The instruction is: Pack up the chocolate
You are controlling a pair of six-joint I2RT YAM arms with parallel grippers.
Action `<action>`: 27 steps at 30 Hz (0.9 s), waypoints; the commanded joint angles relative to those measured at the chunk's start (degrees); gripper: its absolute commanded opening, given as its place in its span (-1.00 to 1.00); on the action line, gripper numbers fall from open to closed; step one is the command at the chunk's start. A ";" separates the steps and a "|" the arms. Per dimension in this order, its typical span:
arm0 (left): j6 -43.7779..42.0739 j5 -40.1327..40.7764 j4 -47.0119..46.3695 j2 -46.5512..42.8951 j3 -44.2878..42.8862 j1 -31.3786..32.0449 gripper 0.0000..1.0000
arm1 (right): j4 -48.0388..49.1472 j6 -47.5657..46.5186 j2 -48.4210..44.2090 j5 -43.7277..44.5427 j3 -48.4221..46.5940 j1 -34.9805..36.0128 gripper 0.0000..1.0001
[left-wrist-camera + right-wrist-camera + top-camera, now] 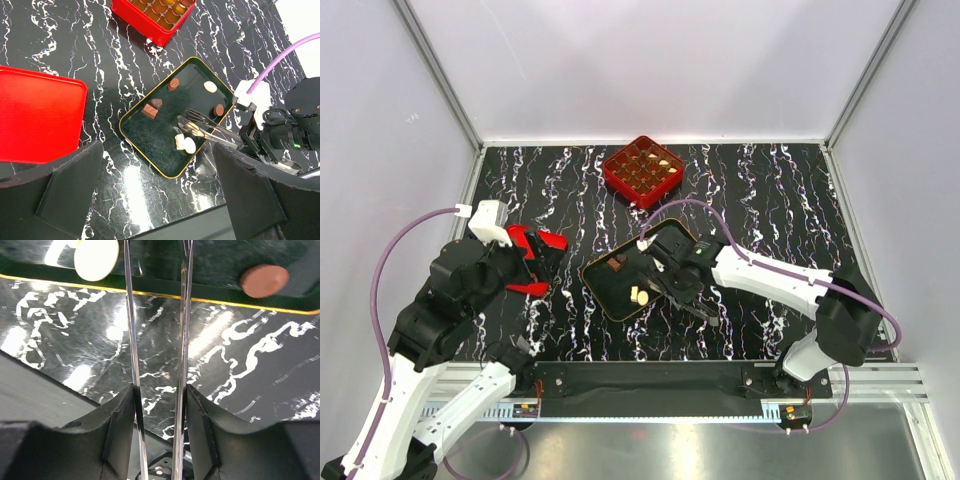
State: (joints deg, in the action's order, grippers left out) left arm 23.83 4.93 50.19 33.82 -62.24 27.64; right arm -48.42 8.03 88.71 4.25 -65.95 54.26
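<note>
Left wrist view | right gripper (159, 407) clamped on metal tongs (207, 130), blades parted, empty | cream chocolate (186, 144) in black tray (150, 135), lower centre, just below-left of tong tips | left gripper (540, 265) spread wide; I judge right arm nearer.

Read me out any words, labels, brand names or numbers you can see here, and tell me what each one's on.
None readable. The red box, red lid, black tray and tongs show no print.
Small orange bits by the arm bases are too small to tell.
</note>
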 commanded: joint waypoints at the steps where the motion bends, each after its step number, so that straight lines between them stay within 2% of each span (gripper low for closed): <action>1: -0.28 -0.18 -1.85 -0.34 -1.57 -0.22 0.98 | -2.11 0.84 -2.92 4.35 -1.02 0.58 -0.03; 14: -0.19 -0.54 -2.65 0.19 -1.04 -0.22 0.98 | -2.82 -0.38 -1.79 10.51 -5.85 0.50 -0.12; 20: -0.54 0.34 -3.44 0.80 -0.43 -0.22 0.98 | -4.66 -2.40 1.73 13.06 -14.62 0.32 -0.13; 27: -1.77 2.54 -3.61 0.72 -0.34 -0.22 0.98 | -7.65 -4.16 8.66 12.89 -25.71 -3.81 -0.14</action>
State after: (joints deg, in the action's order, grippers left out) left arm 23.62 5.80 49.65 34.24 -62.22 27.64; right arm -54.28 5.34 95.44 15.18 -87.24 52.31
